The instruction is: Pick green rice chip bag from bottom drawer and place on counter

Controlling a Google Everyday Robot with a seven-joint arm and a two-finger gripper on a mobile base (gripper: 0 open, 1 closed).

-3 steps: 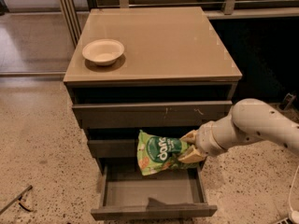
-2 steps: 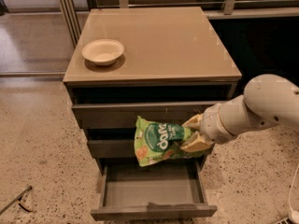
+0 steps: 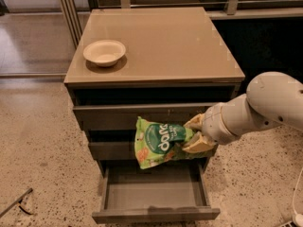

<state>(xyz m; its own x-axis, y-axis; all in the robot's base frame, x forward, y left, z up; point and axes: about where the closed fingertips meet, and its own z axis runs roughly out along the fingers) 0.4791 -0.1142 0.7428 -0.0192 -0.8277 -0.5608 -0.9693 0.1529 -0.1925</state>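
The green rice chip bag [image 3: 158, 142] hangs in the air in front of the middle drawer, above the open bottom drawer [image 3: 154, 193]. My gripper [image 3: 195, 134] is shut on the bag's right edge, its cream fingers [image 3: 199, 144] pinching it from the right. The white arm comes in from the right side. The bottom drawer is pulled out and its grey inside is bare. The beige counter [image 3: 165, 41] is the cabinet's top, above the bag.
A white bowl [image 3: 104, 52] sits on the counter's left front part. The two upper drawers [image 3: 142, 115] are shut. Speckled floor surrounds the cabinet. A metal railing runs behind it, and a dark object [image 3: 16, 203] lies on the floor at bottom left.
My gripper has lifted the bag up from just above the bottom drawer to the level of the middle drawer. The arm has risen with it.
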